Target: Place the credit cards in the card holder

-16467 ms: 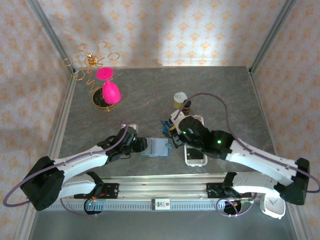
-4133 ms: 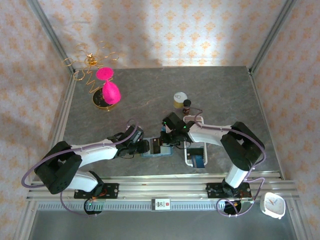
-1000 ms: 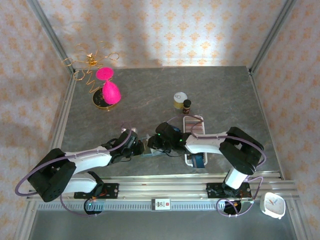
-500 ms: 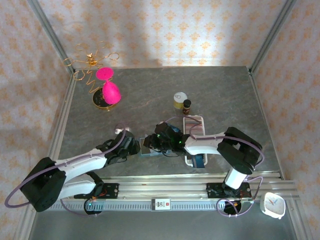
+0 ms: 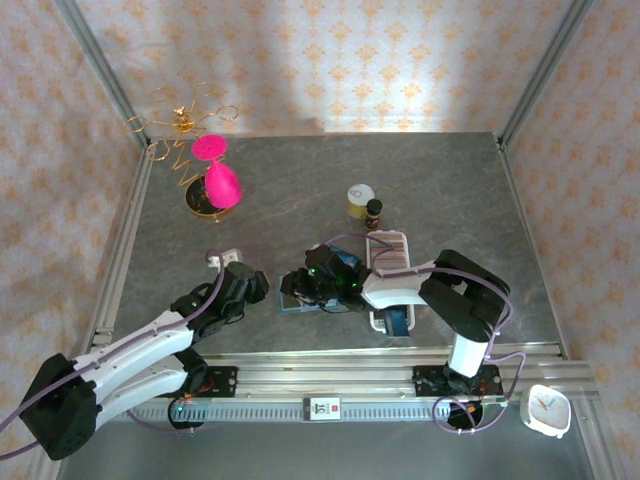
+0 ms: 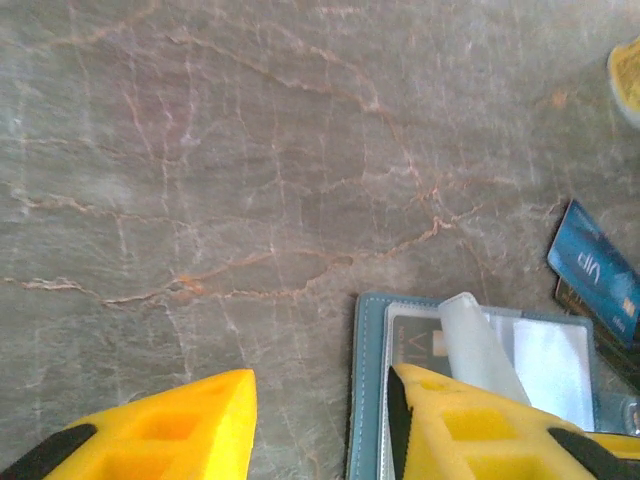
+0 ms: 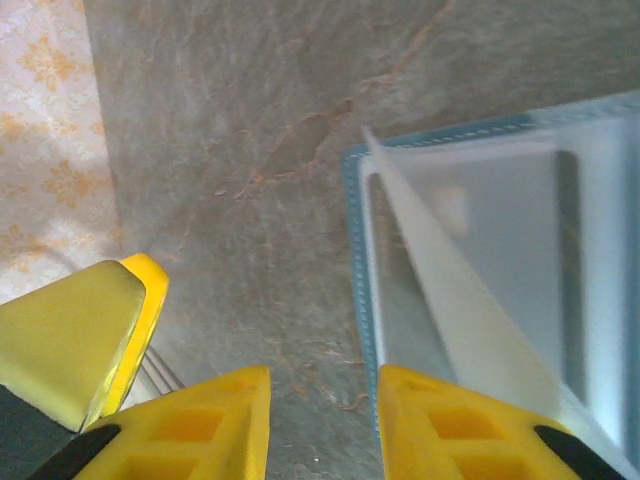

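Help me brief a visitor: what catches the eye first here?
The bright pink hourglass stands back left, beside a gold wire ornament. Mid-table, the left end effector and the right end effector, both yellow-fingered, sit at the open teal card holder, with a white tray just to its right.

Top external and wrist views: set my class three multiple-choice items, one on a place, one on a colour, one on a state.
1. The card holder lies: A) left of the white tray B) inside it C) behind it.
2. The left gripper has fingers coloured: A) red B) yellow C) white.
3. The card holder is: A) snapped shut B) standing on edge C) lying open.
Key: 1A, the top view shows it left of the tray; 2B, the wrist view shows yellow; 3C, its clear inner flap is exposed.
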`<state>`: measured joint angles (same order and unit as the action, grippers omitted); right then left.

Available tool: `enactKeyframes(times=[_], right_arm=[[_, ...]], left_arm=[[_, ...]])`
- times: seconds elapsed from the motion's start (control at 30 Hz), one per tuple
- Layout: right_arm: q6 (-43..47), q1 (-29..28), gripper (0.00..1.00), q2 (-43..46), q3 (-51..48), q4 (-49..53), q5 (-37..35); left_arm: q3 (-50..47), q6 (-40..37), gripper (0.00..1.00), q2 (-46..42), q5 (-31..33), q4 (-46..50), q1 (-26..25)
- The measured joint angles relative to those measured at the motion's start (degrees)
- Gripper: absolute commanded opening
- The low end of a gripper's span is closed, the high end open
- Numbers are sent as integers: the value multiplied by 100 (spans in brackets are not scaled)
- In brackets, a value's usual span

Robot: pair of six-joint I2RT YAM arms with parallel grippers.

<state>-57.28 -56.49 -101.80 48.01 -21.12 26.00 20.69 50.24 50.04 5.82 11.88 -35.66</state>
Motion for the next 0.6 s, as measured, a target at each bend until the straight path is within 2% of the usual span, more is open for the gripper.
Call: enactKeyframes(times=[0.27, 0.5, 0.6], right_arm=[[-37, 0, 35, -433, 625, -501, 208], [273, 22, 37, -522, 1314, -358, 236], [507, 111, 36, -466, 1392, -186, 203]], left_arm=[[35, 245, 49, -560, 509, 557, 20], [179, 334, 50, -1034, 802, 866, 39], [267, 284, 54, -1021, 787, 903, 48]])
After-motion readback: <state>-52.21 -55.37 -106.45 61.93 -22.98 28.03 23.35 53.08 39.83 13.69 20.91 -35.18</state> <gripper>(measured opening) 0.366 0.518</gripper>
